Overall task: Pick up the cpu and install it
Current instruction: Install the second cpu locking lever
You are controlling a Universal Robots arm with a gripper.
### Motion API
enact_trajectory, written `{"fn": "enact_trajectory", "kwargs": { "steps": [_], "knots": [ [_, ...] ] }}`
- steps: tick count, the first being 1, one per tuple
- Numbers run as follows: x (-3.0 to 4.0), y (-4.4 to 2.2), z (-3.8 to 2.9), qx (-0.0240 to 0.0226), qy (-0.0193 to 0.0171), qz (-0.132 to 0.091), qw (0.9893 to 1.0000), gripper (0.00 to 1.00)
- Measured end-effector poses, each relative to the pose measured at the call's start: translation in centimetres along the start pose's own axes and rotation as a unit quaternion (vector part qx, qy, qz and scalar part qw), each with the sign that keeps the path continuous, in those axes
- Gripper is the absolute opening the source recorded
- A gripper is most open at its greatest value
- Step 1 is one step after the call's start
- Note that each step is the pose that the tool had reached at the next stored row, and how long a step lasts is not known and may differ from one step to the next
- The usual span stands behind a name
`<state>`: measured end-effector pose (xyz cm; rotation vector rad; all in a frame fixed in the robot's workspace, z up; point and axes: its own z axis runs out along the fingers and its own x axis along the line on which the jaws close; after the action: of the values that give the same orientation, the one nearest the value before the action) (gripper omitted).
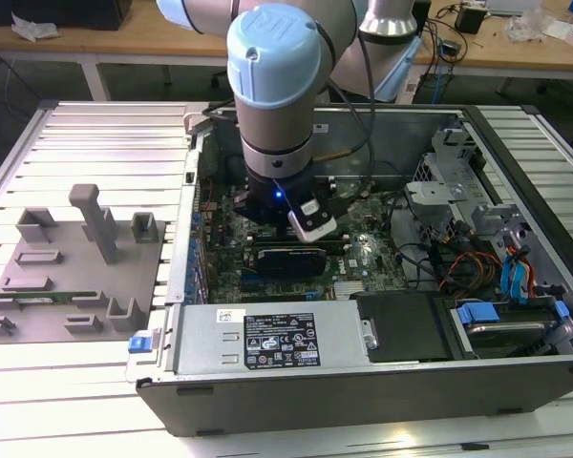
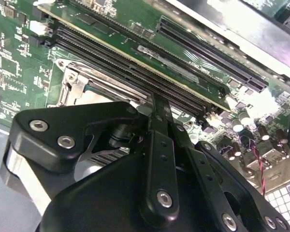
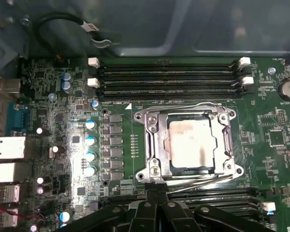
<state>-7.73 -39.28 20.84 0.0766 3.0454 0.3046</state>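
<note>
- While the grey tray (image 1: 86, 281) sits on the worktop (image 1: 76, 410) at the exterior view's left, well apart from the socket (image 3: 152, 140), the arm (image 1: 272, 86) reaches down into the open computer case (image 1: 363, 401).
- Inside that case, the cpu (image 3: 191, 143) lies flat in the socket, its pale, smudged metal top facing up and the socket's metal frame all around it.
- Just beside the socket, the gripper (image 3: 152, 183) hovers with its jaws drawn together on nothing. Their tips are near the frame's edge and not on the chip.
- Memory slots (image 3: 166, 79) run along the side of the socket opposite the gripper, just beside it.
- To my eye the chip would be light, stiff and thin, with a smooth lid that could slip under a loose hold.
- Its underside and the socket's contacts are likely the fragile parts, so two opposite side edges, kept level, seem the safest place to grip.
</note>
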Motion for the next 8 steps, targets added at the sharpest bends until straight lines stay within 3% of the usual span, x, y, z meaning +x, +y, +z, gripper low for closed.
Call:
{"fn": "enact_trajectory", "kwargs": {
  "steps": [3,8],
  "knots": [
    [0.28,0.0,0.03,-0.0023,-0.0009,0.005,1.0,0.11],
    [0.58,0.15,0.22,-0.0125,-0.002,0.014,0.9998,0.11]
  ]
}}
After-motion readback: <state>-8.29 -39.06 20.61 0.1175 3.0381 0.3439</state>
